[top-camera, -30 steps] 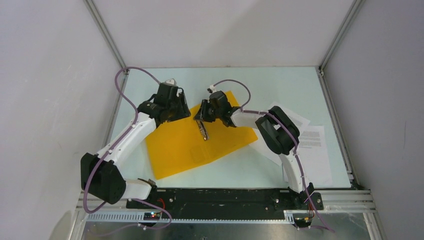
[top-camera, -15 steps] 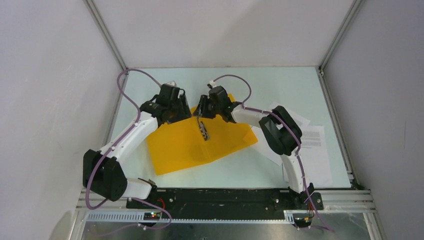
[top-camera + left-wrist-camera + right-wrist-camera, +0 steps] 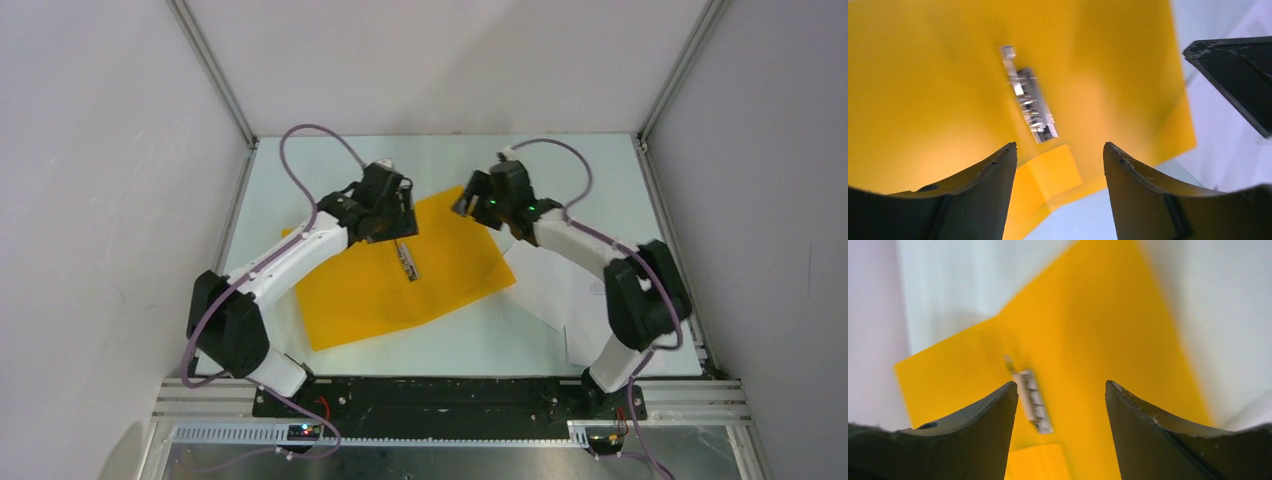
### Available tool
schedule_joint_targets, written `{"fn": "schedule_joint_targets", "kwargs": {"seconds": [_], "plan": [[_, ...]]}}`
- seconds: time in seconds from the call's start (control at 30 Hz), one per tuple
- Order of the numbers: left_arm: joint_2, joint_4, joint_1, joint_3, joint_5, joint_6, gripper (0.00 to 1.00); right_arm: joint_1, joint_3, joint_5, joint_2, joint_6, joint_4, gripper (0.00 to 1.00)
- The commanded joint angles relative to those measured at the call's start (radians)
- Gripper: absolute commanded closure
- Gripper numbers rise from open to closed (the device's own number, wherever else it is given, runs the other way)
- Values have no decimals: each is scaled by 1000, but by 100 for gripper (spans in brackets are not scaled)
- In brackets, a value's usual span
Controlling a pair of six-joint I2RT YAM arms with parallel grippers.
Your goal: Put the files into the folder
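Bright, even light — wrist views blurred.

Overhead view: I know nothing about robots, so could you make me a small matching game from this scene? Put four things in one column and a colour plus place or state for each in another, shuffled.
Things:
1. folder
2. metal clip
3. papers
4. left gripper

Descriptions:
A. white, lying to the right of the folder
B. orange-yellow, lying open and flat
C. silver, on the folder's inner face
D. black, jaws apart and empty above the folder

Pairs: 1-B, 2-C, 3-A, 4-D
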Motion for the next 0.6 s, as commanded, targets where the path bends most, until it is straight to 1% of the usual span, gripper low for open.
{"fn": "schedule_joint_targets", "kwargs": {"seconds": [0.0,0.07,0.17,0.27,0.37,0.43,0.5,0.53,0.57], "plan": [[97,26,-127,140,13,10,31,-102,-186,199,-189,34,-152,29],[158,27,-171,195,22,9,31,-135,-256,219,-269,32,-161,27],[226,27,-215,260,39,3,31,-156,-337,188,-297,10,-133,26],[243,27,-222,270,37,-2,30,-144,-384,159,-296,-13,-91,26],[238,26,-213,253,30,3,30,-108,-401,180,-277,-19,-87,26],[226,27,-203,231,28,0,30,-83,-412,193,-264,-12,-83,28],[211,27,-188,206,29,0,30,-48,-419,228,-257,1,-88,33],[206,28,-177,198,27,0,30,-34,-420,240,-256,11,-92,38],[194,28,-174,184,27,1,30,-4,-423,266,-256,17,-100,40]]}}
